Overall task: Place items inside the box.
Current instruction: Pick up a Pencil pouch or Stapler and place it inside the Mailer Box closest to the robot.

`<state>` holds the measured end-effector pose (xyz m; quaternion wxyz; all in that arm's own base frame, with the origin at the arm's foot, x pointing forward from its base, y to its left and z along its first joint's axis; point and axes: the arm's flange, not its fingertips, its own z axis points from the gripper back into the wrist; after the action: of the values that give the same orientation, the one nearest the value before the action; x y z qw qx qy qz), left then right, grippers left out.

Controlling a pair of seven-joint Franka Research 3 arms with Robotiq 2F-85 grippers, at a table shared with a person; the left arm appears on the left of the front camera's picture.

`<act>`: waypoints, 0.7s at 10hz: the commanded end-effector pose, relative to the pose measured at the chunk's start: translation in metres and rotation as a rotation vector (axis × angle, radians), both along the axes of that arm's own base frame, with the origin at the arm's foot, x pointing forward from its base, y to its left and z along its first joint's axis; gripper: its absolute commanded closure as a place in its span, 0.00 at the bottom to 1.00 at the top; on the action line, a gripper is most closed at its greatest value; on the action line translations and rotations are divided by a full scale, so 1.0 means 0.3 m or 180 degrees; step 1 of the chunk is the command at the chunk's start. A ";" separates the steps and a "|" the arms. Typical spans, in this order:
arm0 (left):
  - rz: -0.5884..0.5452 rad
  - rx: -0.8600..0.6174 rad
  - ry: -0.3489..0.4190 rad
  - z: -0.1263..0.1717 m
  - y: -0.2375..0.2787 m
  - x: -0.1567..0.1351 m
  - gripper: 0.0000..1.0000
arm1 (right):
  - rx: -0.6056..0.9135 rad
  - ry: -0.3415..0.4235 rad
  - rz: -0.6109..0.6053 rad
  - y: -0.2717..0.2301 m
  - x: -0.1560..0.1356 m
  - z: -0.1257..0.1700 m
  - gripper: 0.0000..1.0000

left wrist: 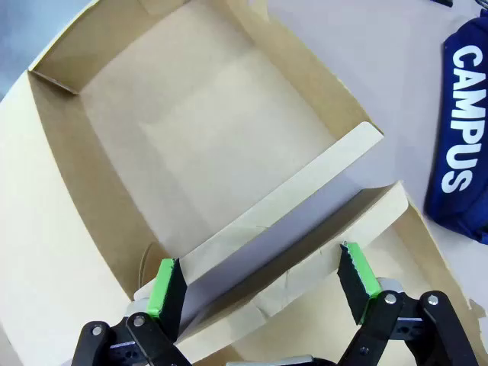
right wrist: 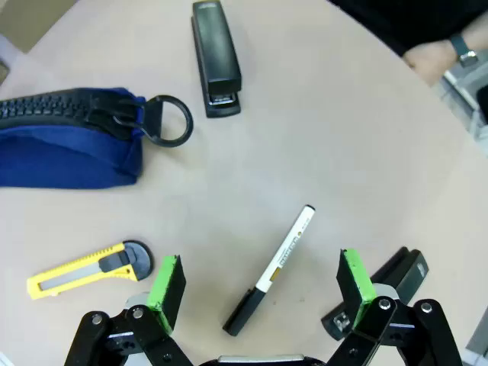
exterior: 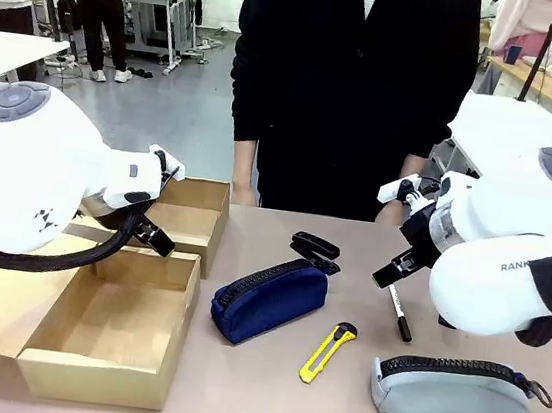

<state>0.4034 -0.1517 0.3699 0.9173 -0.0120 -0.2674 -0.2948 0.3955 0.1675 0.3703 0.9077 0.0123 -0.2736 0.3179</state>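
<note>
The box (exterior: 109,332) stands open at the near left, its wide lid flap lying out to the left; its bare inside (left wrist: 206,130) shows in the left wrist view. My left gripper (exterior: 156,240) (left wrist: 261,282) hangs open over the box's far wall, a cardboard edge running between its fingers. The navy pouch (exterior: 269,301) (right wrist: 69,137), black stapler (exterior: 316,250) (right wrist: 216,57), yellow knife (exterior: 329,352) (right wrist: 88,271), marker (exterior: 399,312) (right wrist: 273,267) and grey pouch (exterior: 450,392) lie on the table. My right gripper (exterior: 394,269) (right wrist: 259,282) is open above the marker, holding nothing.
A second cardboard box (exterior: 192,214) sits just behind the near one. A person stands at the far side, one hand with a watch (right wrist: 438,53) near the table edge. A small black object (right wrist: 381,290) lies beside my right finger.
</note>
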 end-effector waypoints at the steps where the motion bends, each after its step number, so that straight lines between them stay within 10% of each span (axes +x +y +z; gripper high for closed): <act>1: 0.0000 0.0000 0.0000 0.000 0.000 0.000 0.00 | 0.0000 0.0000 0.0000 0.000 0.000 0.000 0.00; 7: 0.0000 0.0000 0.0000 0.000 0.000 0.000 0.00 | 0.0000 0.0000 0.0000 0.000 0.000 0.000 0.00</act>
<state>0.4034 -0.1517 0.3699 0.9173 -0.0120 -0.2674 -0.2947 0.3955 0.1676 0.3702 0.9076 0.0121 -0.2735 0.3182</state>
